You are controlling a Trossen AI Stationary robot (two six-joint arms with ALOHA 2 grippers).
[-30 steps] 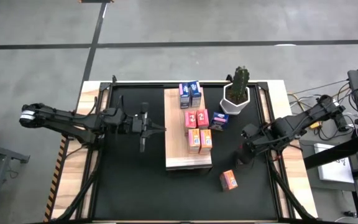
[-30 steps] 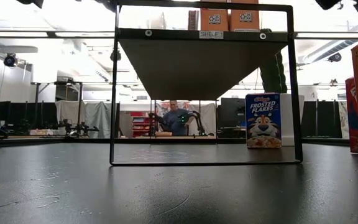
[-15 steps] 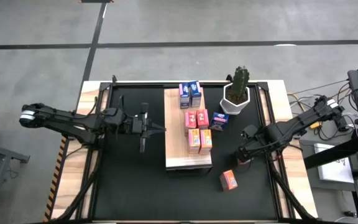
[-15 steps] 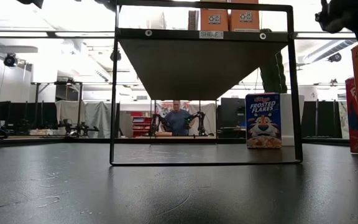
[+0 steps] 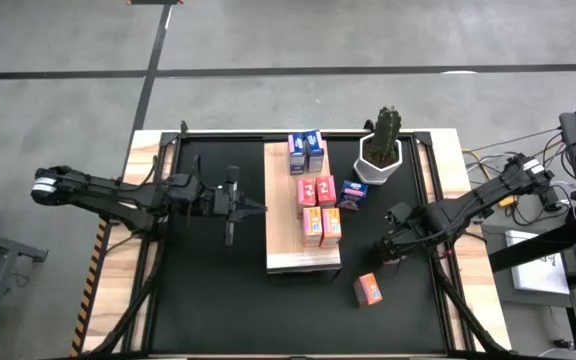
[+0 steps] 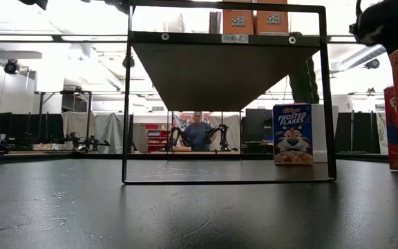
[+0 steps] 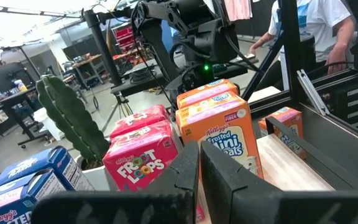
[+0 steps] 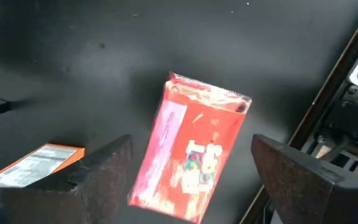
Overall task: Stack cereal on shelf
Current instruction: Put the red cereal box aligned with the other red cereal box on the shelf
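Right gripper (image 8: 185, 180), fingers wide apart and empty, hovers above a red cereal box (image 8: 194, 146) standing upright, its top's long axis crossing the finger gap.

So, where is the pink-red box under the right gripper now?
The pink-red box stands upright on the black mat, below the open right gripper, right of the shelf.

Potted cactus (image 5: 383, 145) on black mat (image 5: 208, 290)
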